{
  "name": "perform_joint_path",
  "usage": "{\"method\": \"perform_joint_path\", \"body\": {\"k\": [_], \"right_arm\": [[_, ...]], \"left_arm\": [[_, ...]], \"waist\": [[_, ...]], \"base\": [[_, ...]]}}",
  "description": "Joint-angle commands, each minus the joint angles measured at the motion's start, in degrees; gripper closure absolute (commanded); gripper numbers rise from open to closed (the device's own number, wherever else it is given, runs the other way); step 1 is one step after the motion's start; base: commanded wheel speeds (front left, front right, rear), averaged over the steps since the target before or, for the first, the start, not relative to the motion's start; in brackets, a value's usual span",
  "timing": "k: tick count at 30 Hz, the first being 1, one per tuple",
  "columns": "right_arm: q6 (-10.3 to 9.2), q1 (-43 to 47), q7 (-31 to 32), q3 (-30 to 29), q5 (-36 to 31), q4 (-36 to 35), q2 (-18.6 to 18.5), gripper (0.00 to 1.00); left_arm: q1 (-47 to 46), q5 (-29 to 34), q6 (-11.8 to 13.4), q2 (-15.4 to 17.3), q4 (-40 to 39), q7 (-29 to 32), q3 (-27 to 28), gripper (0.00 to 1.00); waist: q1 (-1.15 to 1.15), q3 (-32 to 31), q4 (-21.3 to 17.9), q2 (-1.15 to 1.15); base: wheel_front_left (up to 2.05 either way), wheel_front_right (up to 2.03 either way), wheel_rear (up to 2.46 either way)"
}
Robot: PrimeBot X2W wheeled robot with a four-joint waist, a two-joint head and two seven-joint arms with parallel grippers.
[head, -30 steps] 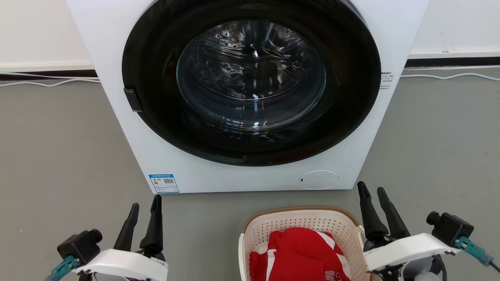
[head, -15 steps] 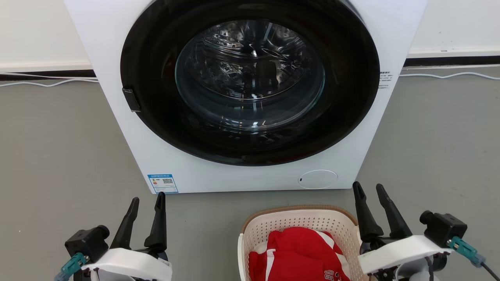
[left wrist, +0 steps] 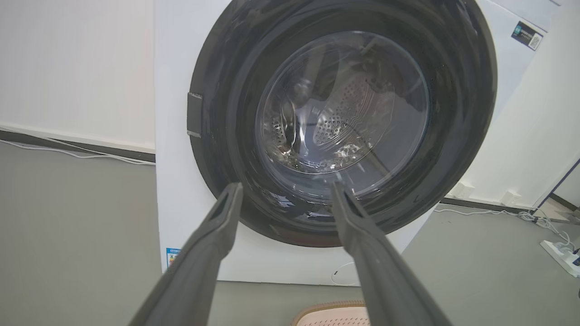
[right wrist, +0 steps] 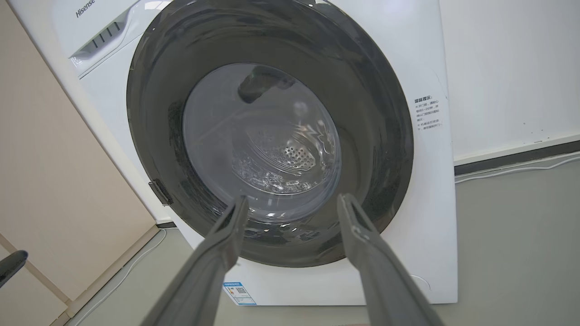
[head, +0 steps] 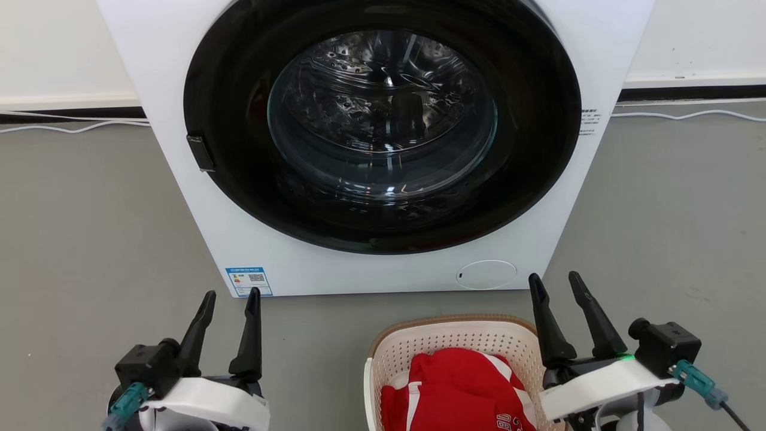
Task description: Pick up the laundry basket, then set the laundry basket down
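The cream-white perforated laundry basket (head: 413, 350) with a brown rim stands on the grey floor at the bottom middle of the head view, holding red and white clothing (head: 458, 392). A sliver of its brown rim (left wrist: 328, 310) shows at the bottom of the left wrist view. My right gripper (head: 555, 284) is open, its fingers rising just off the basket's right rim. My left gripper (head: 232, 299) is open well to the basket's left, over bare floor. In both wrist views my left gripper (left wrist: 285, 190) and right gripper (right wrist: 293, 203) stand spread with nothing between their fingers.
A white front-loading washing machine (head: 383, 263) with a closed dark round door (head: 383, 131) stands right behind the basket. White cables (head: 72, 127) run along the wall base. A power strip (left wrist: 564, 256) lies on the floor at the far right of the left wrist view.
Both grippers have drifted inward and slightly forward, the right one toward the basket's right rim. The basket has not moved.
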Motion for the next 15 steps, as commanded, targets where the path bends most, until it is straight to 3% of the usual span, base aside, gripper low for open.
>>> {"method": "perform_joint_path", "body": {"k": [1,7,15], "right_arm": [[0.01,-3.0,-1.2,1.8,-2.2,-1.5,0.1,0.0],[0.01,-3.2,-2.0,2.2,-4.9,-1.6,0.1,0.0],[0.01,-3.1,-2.0,1.7,-5.1,-1.0,0.1,0.0]], "left_arm": [[-3.2,2.6,-0.3,0.7,-1.9,-0.9,1.3,0.0],[-3.4,5.4,-0.3,0.7,-2.0,-1.8,1.2,0.0],[-3.4,4.9,-0.3,0.7,-1.7,-1.8,1.2,0.0]], "waist": [[0.0,0.0,0.0,0.0],[0.0,-0.1,-0.1,0.0],[0.0,-0.2,-0.1,0.0]], "base": [[0.0,0.0,0.0],[0.0,0.0,0.0],[0.0,0.0,0.0]]}}
